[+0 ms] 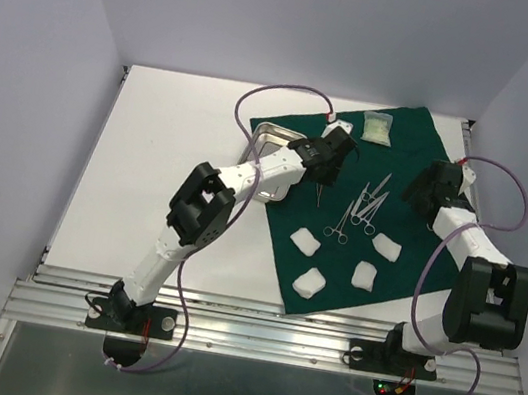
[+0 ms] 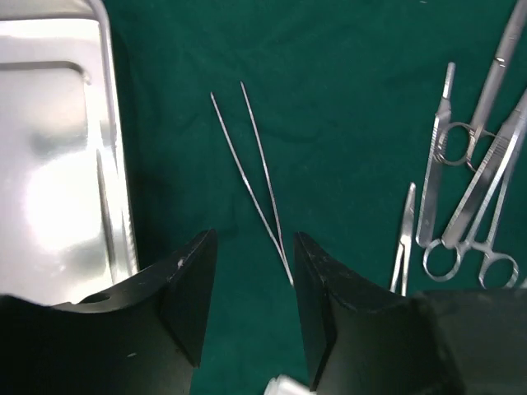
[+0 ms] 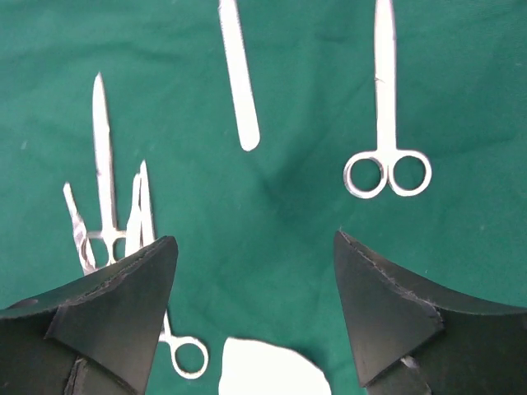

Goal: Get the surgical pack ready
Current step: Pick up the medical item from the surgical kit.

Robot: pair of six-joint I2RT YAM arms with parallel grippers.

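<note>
The dark green drape (image 1: 405,171) lies spread on the table's right half. On it are a cluster of steel forceps (image 1: 363,209), thin tweezers (image 1: 318,194), several white gauze pads (image 1: 305,241) and a pale packet (image 1: 377,128) at the far edge. The steel tray (image 1: 266,135) sits at the drape's left edge, partly under my left arm. My left gripper (image 2: 254,239) hangs open just over the tweezers (image 2: 255,181), whose near end lies between the fingers; the tray (image 2: 49,164) is to its left. My right gripper (image 3: 254,239) is open over bare drape, with scissors (image 3: 387,164) ahead and a gauze pad (image 3: 272,370) beneath.
A flat steel handle (image 3: 239,82) and more forceps (image 3: 103,197) lie ahead of the right gripper. Bare white table (image 1: 169,161) stretches left of the tray. Purple cables (image 1: 292,91) loop above both arms. Grey walls enclose the table on three sides.
</note>
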